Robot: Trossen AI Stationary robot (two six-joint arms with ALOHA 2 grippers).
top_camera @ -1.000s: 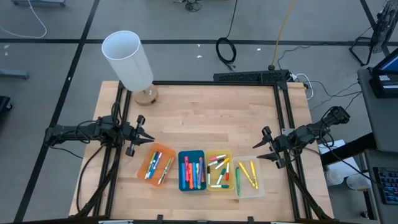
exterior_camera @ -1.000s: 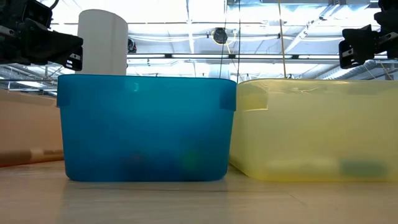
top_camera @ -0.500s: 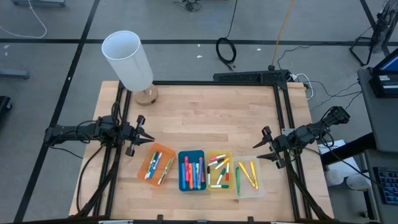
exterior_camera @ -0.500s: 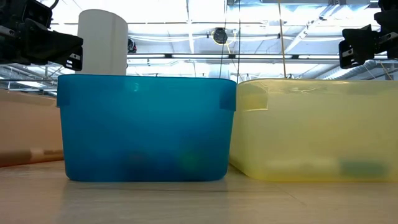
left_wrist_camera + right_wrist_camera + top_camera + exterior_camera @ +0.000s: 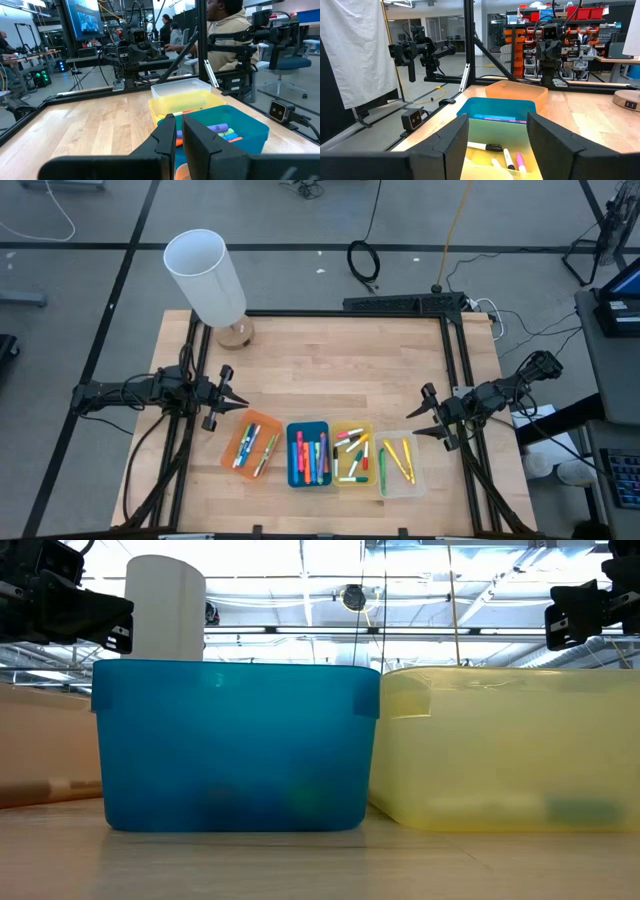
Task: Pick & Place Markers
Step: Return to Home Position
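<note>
- LEFT ARM: We see the left gripper point(image 5: 238, 401) hanging over the table's left side, just beside the orange tray point(image 5: 262, 418). In its wrist view the dark fingers point(image 5: 201, 144) appear drawn together to a thin slit, with nothing between them.
- RIGHT ARM: The right gripper point(image 5: 414, 423) hangs at the table's right side, near the clear tray point(image 5: 402, 493). Its broad matte fingers point(image 5: 452, 145) stand well apart and hold nothing.
- MARKERS: The markers point(image 5: 310, 456) lie inside four trays set in a row toward the table edge at the bottom of the high view. The order is orange, then the blue tray point(image 5: 308, 424), the yellow tray point(image 5: 352, 425) and the clear one.
- WRITING: Print on the marker barrels is too small for us to read, as is the lit monitor point(image 5: 90, 20) in the room beyond.
- TRAYS: They are rectangular, thin-walled translucent plastic with rounded corners. From table height, the blue and yellow walls show only blurred shapes inside.
- TABLE: The table point(image 5: 340, 365) is pale butcher-block wood in glued strips, ringed by a black metal frame.
- CORNER: A smooth white cylinder point(image 5: 205, 272), open at the top, stands on a round wooden base point(image 5: 236, 334) at the far left corner.
</note>
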